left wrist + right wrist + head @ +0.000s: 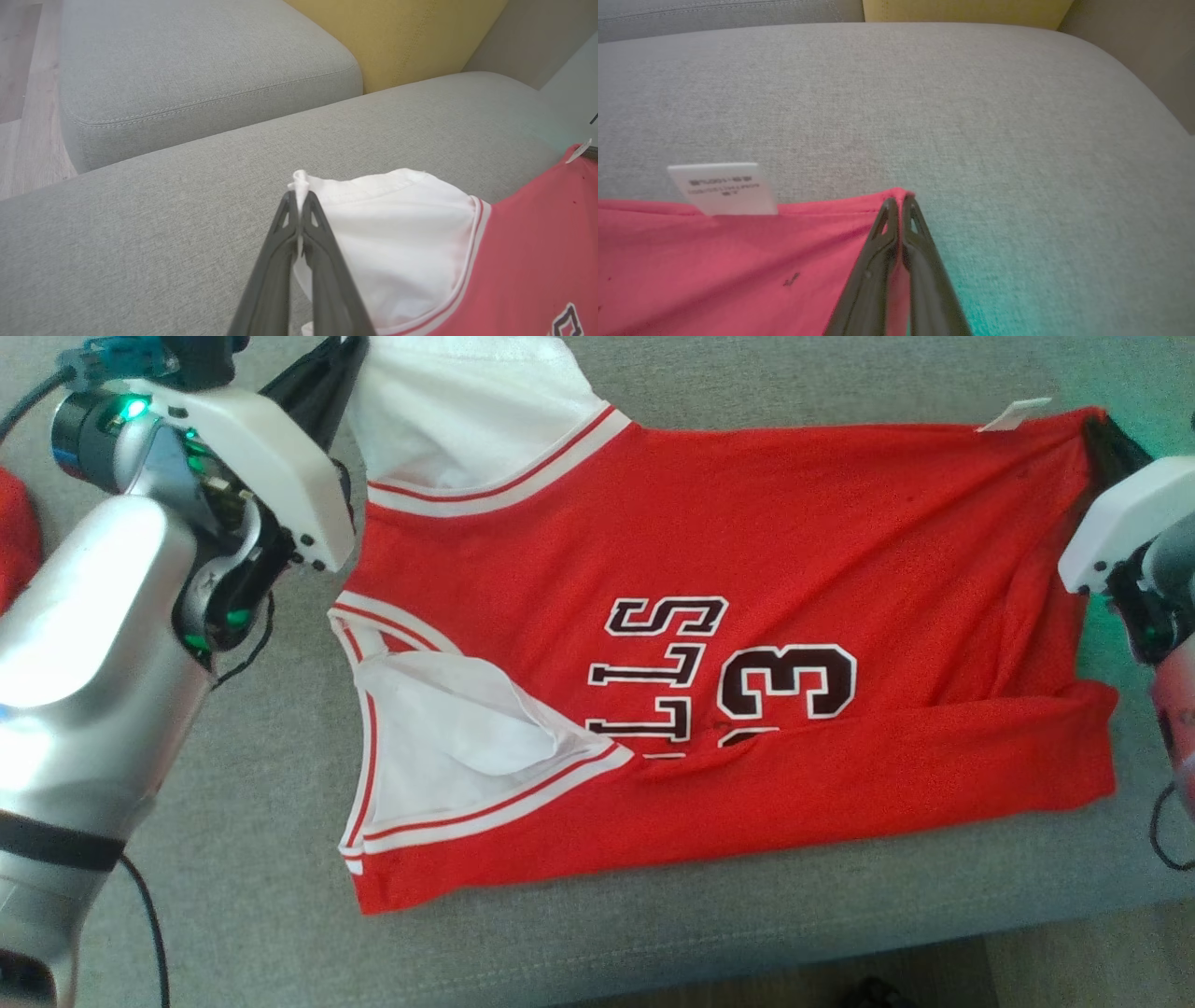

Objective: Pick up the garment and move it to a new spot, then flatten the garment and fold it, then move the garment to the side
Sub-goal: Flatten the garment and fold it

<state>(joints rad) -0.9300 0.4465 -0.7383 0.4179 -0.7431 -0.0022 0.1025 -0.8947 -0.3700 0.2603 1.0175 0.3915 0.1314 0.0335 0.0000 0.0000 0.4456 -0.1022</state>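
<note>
While the left gripper (299,200) has its jaws pinched tight on the white shoulder edge of the red basketball jersey (840,551), the right gripper (897,205) clamps a hem corner near a white label (723,187). The jersey lies spread on the grey sofa cushion (233,896).

There is 1 garment (840,569), a red and white jersey, with 1 white label (724,186) on it. There are 2 grippers, the left gripper (299,198) and the right gripper (899,203), each with 2 dark fingers (275,266). There are 3 cushions: 2 grey, the near cushion (140,242) and the far cushion (201,84), and 1 yellow cushion (397,37).
</note>
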